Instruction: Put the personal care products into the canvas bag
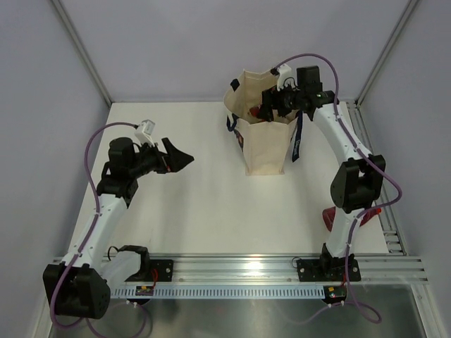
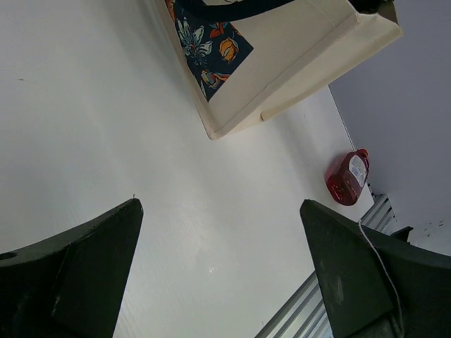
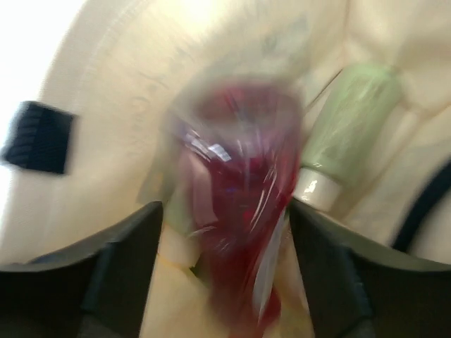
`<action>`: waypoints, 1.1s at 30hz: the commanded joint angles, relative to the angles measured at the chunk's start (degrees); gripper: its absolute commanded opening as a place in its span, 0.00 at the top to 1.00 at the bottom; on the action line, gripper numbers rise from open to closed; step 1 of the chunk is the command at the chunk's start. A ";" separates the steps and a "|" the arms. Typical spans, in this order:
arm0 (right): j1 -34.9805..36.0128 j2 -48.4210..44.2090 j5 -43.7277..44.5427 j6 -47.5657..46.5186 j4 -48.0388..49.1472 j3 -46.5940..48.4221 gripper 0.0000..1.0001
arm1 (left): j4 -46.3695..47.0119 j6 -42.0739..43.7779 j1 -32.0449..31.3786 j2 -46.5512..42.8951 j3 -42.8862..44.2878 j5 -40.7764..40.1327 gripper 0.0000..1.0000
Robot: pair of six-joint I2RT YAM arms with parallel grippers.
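Note:
The canvas bag (image 1: 264, 148) stands upright at the back of the table, right of centre. My right gripper (image 1: 271, 105) hangs over its mouth with the jaws apart. A dark red bottle (image 3: 239, 204) shows blurred between the fingers, with a gap on each side, above the bag's inside (image 3: 106, 105). A pale green bottle with a white cap (image 3: 349, 120) lies in the bag. Another dark red labelled bottle (image 1: 329, 217) lies on the table by the right arm's base, and also shows in the left wrist view (image 2: 347, 177). My left gripper (image 1: 184, 158) is open and empty, left of the bag.
The bag's navy floral patch (image 2: 211, 46) and a navy strap (image 1: 298, 137) are on its left side. A metal rail (image 1: 282, 267) runs along the table's near edge. Walls close the table at the back and sides.

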 commanded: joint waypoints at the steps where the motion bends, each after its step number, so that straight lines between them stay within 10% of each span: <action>1: -0.19 -8.66 1.64 -5.73 -3.16 7.71 0.08 | 1.39 2.61 -0.59 0.03 2.40 -0.15 0.01; 12: -8.35 -17.18 -8.27 -22.42 -26.20 12.33 0.00 | 2.72 5.41 -8.40 2.23 1.43 -2.86 0.01; 20: -26.17 -33.61 -4.02 -67.32 -53.80 -16.84 0.01 | 4.20 6.92 -12.71 2.75 -0.76 -3.40 0.01; 33: -35.34 -57.88 18.07 -97.76 -46.62 -57.71 0.01 | 5.44 7.18 -16.06 4.16 -2.96 -1.64 0.01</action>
